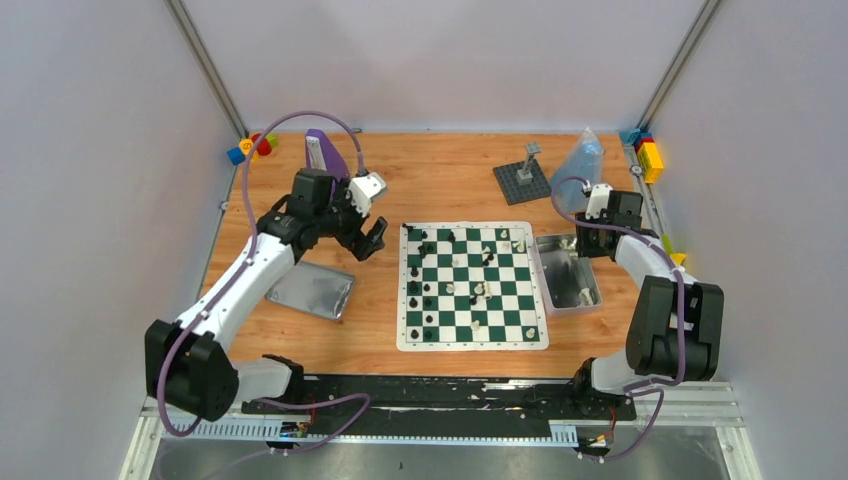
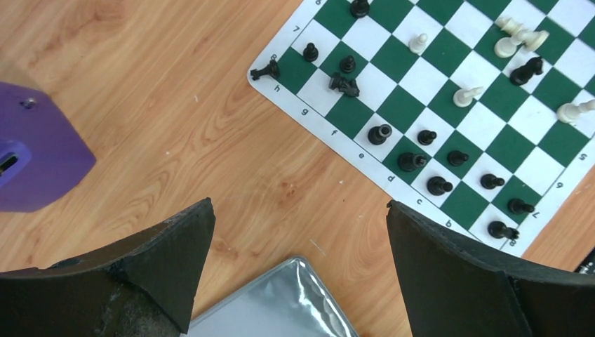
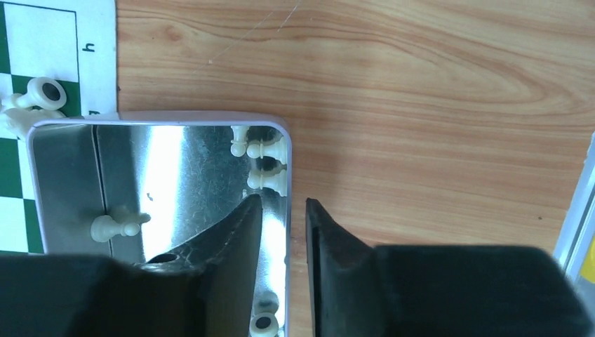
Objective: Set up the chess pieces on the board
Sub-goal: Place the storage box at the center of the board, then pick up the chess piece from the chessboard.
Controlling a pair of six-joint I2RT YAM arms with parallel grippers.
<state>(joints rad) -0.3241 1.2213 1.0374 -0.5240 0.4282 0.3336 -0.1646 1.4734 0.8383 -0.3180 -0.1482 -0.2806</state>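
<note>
The green-and-white board (image 1: 472, 343) lies mid-table. Black chess pieces (image 1: 418, 290) stand along its left side, and white ones (image 1: 480, 293) are scattered in the middle, some lying down. More white pieces (image 3: 259, 149) lie in the silver tin (image 1: 543, 270) to the right of the board. My right gripper (image 1: 585, 245) (image 3: 283, 200) hangs over the tin's far right corner, jaws a little apart, one finger inside the wall (image 3: 286, 161) and one outside, holding no piece. My left gripper (image 1: 365, 240) (image 2: 298, 210) stands wide open and empty, left of the board (image 2: 337, 133), over bare wood and the tin lid (image 2: 281, 309).
The tin lid (image 1: 312, 290) lies left of the board. At the back are a purple object (image 1: 325, 150) (image 2: 35, 147), a grey studded plate with a post (image 1: 522, 172) and a clear bag (image 1: 580, 160). Toy blocks (image 1: 250, 148) (image 1: 648, 155) sit in both far corners.
</note>
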